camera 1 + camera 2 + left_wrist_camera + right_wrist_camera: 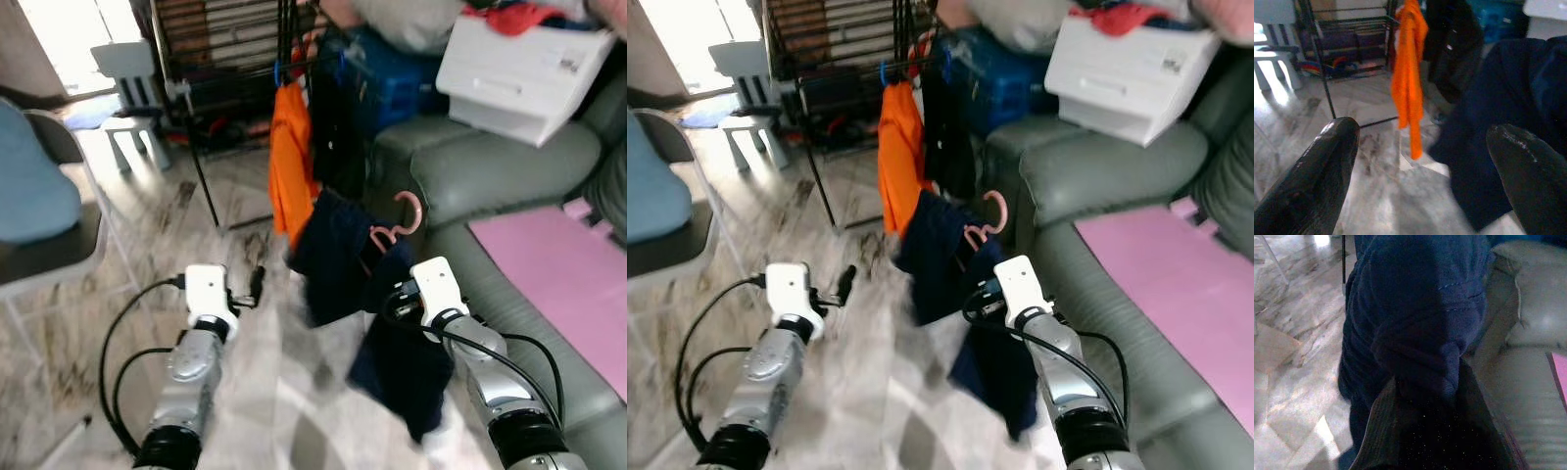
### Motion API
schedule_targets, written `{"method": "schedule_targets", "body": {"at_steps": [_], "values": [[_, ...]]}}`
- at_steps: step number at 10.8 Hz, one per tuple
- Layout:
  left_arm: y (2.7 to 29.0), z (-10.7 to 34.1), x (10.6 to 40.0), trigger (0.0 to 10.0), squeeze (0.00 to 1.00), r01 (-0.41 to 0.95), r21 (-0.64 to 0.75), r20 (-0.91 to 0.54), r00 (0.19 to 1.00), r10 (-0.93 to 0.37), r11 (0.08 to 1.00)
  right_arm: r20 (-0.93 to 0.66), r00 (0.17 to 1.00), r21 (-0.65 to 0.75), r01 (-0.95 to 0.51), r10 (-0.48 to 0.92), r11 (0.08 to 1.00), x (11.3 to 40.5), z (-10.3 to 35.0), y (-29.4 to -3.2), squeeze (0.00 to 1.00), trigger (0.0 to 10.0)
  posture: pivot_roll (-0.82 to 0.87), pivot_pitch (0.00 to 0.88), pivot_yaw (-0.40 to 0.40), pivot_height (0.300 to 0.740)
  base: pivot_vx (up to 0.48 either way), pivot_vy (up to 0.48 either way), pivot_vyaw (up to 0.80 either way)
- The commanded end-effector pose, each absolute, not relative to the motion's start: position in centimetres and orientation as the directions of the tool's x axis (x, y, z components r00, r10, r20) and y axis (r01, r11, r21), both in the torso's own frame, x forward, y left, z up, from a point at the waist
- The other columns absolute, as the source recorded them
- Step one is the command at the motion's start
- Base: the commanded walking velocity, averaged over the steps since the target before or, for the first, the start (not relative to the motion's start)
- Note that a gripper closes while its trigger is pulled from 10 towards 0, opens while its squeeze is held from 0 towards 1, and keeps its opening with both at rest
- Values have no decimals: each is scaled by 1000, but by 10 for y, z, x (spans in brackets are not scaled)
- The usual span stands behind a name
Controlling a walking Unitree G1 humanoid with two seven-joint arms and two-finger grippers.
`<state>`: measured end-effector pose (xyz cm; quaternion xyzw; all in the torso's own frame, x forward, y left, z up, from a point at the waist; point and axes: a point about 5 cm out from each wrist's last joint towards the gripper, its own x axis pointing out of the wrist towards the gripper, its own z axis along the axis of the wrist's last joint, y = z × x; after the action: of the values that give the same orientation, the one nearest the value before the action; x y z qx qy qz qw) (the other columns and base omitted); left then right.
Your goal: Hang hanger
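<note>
**Pink hanger with navy garment held up beside the sofa**

The right gripper (1425, 396) is pinched on the navy garment (338, 259), whose folds bunch between its fingers and hide their tips. The garment hangs from a pink hanger (397, 227); only the hook and a short piece of the shoulder show, the rest is buried in cloth. Hanger and garment sit in the air in front of the rack (201, 157), apart from it, just beside the grey sofa (509, 186). The cloth's lower edge is blurred, so its shape is hard to make out.

The left gripper (1420, 166) is spread wide and holds nothing, raised over the marble floor (245, 392).

On the rack hang an orange shirt (291, 162) and a dark piece (333, 127) next to it; the rail is in view below the frame's upper edge. A white box (519, 73) rests on the sofa's arm, a pink mat (563, 274) on its seat. A chair (49, 235) stands on the left, partly cut off.
</note>
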<state>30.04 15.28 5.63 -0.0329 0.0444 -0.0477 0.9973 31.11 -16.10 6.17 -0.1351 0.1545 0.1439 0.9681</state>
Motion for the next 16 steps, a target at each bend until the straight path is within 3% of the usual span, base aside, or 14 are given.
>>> {"method": "schedule_targets", "body": {"at_steps": [1,3,5,7,10,14,16], "values": [[167,54,300,10000,0,47,-51,-111,992,-53,998,-291,915,-217,-348,280,912,316,73,-146,0,10000,-202,0,55,740,296,379,0],[167,53,300,10000,0,42,-50,-117,992,-48,998,-272,909,-243,-384,317,891,316,76,-142,0,10000,-202,0,54,740,285,386,0],[166,53,301,10000,0,45,-42,-119,992,-49,998,-254,925,-238,-344,284,908,319,79,-145,0,10000,-204,0,56,740,281,390,800],[165,52,300,10000,0,51,-35,-120,991,-55,998,-258,932,-232,-317,255,920,319,78,-148,0,10000,-204,0,59,740,328,349,0],[160,52,302,10000,0,47,-46,-127,990,-53,998,-316,944,-283,-190,96,940,323,69,-166,0,10000,-198,0,51,740,396,197,0],[159,50,297,10000,0,-28,-72,-117,993,19,997,-350,937,-355,-145,13,924,327,65,-177,0,10000,-139,0,-58,740,0,0,0],[163,46,288,10000,0,-31,-90,-111,994,21,995,-330,938,-411,-41,-107,911,329,61,-179,0,10000,-128,0,-52,740,0,0,0]]}}
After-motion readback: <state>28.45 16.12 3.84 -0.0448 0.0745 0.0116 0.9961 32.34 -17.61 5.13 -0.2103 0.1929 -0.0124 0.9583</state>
